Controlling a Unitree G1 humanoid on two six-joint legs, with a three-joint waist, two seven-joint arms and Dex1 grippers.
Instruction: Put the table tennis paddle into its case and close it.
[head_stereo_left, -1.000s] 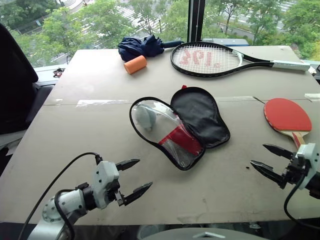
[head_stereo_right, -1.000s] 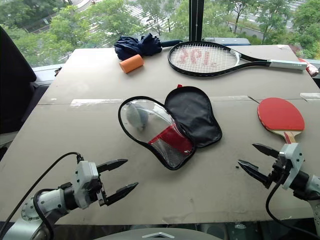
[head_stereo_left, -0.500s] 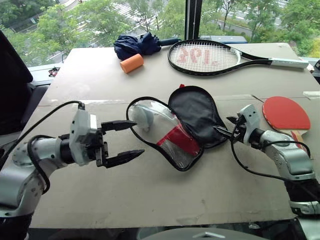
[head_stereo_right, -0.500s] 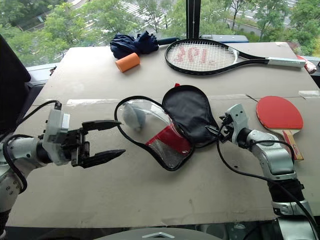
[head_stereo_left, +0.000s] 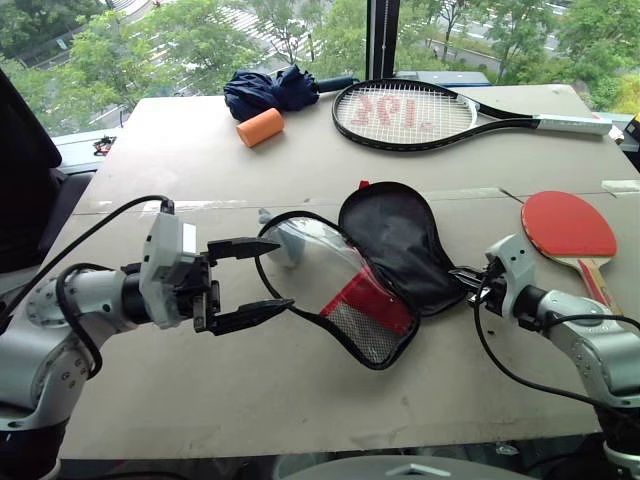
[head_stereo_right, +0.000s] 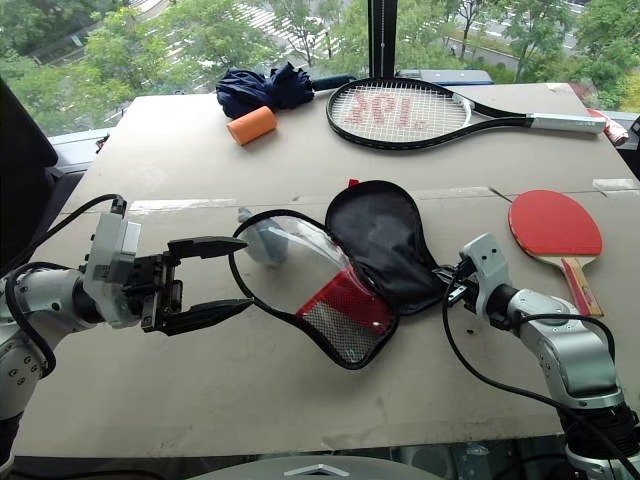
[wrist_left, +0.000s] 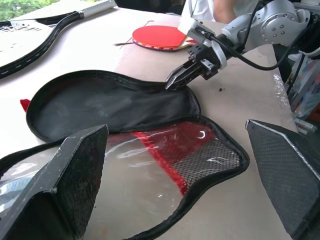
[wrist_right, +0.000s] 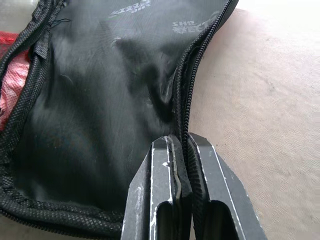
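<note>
Nearest the robot, the left gripper (head_stereo_left: 250, 281) hangs above the cardboard-coloured table (head_stereo_left: 300, 400) with its two black fingers spread wide and nothing between them, pointing across toward the case (head_stereo_left: 370, 265). The case lies splayed open in the middle of the table: one half shows its plain black lining with a zip running around the edge, the other a clear plastic panel through which a red patch and a strip of black mesh show, all bound in black trim, with a small red tab at the far end. The right gripper (head_stereo_left: 468, 278) is at the near right edge of the black half, its fingers pinched together on the zipped rim of the lining; in the right wrist view the fabric edge sits squeezed between the two pads. Just beyond that arm, to the right and apart from the case, the table tennis paddle (head_stereo_left: 568, 225) lies flat with its round red rubber face up and its light wooden handle, marked with a red stripe, pointing toward the robot. Farther back lie an orange cylinder (head_stereo_left: 260, 127), a folded dark blue umbrella (head_stereo_left: 275, 92) and a black strung tennis racket (head_stereo_left: 420, 103) near the window.
</note>
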